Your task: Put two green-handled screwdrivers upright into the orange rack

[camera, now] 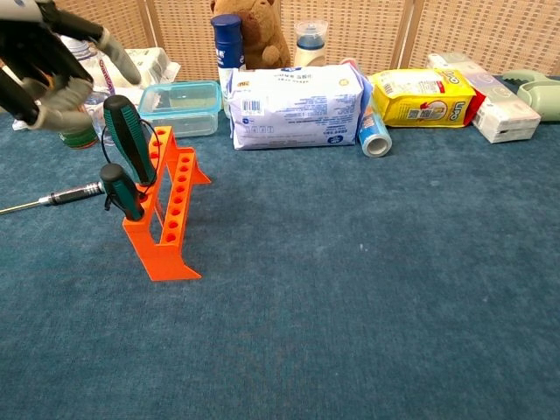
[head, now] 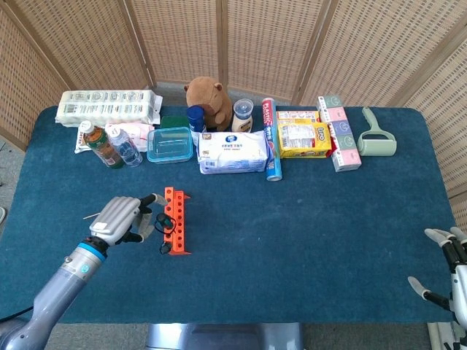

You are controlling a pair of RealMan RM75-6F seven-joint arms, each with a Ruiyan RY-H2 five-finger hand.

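Head view looks steeply down over the whole table [head: 292, 219]; chest view faces it low, sharing its middle.

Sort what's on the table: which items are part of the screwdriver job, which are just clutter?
Job: orange rack; taller green-handled screwdriver; shorter green-handled screwdriver; left hand.

Clutter: loose black screwdriver, wipes pack, plush toy, clear box, lint roller.

Bright, even light; sharp focus

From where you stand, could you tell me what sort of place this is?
Probably a staged test table, not a home: a blue cloth-covered table, woven wicker screens behind it, and a row of mixed packaged groceries along its far edge.
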